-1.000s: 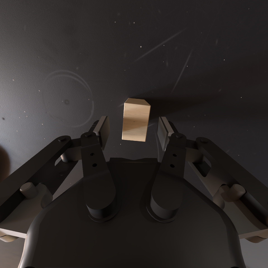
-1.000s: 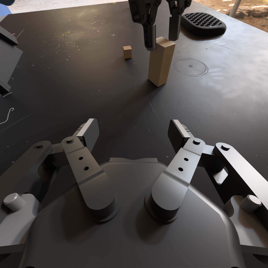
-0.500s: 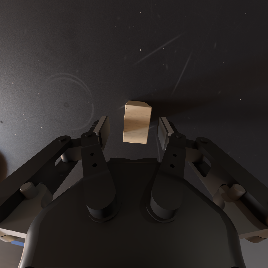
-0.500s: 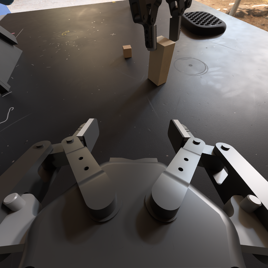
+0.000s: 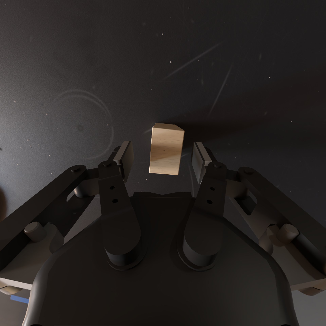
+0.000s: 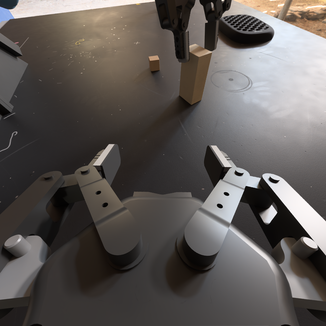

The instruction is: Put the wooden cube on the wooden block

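Observation:
A tall wooden block (image 6: 194,75) stands upright on the dark table. In the left wrist view the wooden block (image 5: 165,151) shows from above, between my fingers. My left gripper (image 5: 163,155) is open and straddles the block's top, the pads apart from its sides; it also shows in the right wrist view (image 6: 195,49). A small wooden cube (image 6: 154,63) sits on the table left of the block. My right gripper (image 6: 162,158) is open and empty, low over the table, well in front of the block.
A black perforated pad (image 6: 246,28) lies at the far right. A grey box-like object (image 6: 8,75) sits at the left edge. A circular scratch mark (image 6: 231,80) lies right of the block. The table's far edge (image 6: 84,8) borders light ground.
My left gripper has come slightly lower around the block's top, still open. The right gripper has not moved.

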Controlling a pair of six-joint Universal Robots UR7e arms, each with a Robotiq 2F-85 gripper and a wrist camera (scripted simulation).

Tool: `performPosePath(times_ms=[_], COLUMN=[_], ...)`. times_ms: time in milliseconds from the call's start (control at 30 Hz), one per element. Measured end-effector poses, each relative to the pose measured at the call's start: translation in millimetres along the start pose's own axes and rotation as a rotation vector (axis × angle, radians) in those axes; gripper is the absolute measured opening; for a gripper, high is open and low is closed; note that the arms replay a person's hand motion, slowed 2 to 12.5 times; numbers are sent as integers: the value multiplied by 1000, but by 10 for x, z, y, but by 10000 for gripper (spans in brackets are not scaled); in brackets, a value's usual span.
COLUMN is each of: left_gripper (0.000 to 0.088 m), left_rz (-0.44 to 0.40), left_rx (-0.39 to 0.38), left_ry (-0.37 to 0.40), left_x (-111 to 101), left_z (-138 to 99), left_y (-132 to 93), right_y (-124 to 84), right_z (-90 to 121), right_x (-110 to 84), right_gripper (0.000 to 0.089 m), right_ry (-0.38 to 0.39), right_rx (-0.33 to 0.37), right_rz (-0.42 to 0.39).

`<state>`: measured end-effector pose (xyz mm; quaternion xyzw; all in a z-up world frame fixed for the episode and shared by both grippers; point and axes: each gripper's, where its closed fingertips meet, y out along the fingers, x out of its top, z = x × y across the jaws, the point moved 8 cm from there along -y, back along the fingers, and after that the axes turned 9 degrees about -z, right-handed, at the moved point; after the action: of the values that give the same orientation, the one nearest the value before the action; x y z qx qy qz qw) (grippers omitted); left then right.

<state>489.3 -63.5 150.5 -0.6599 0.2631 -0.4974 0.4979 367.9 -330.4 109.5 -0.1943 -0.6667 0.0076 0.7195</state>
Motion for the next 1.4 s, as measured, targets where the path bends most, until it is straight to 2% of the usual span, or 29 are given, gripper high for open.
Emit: performPosePath(times_ms=[300, 833, 1133, 1400], left_gripper=[605, 741, 792, 824], left_rz=[-1, -20, -57, -82], left_rx=[-5, 17, 43, 75], left_ry=[-3, -4, 8, 76], left_x=[-8, -29, -86, -259], left_z=[-8, 4, 26, 50], left_y=[12, -25, -195, -424], right_y=[9, 6, -4, -11], right_z=[3, -1, 3, 22], right_x=[5, 10, 21, 26], right_gripper=[826, 846, 850, 850], right_ry=[1, 4, 0, -6], right_rx=[3, -3, -4, 5], right_rz=[0, -3, -8, -10])
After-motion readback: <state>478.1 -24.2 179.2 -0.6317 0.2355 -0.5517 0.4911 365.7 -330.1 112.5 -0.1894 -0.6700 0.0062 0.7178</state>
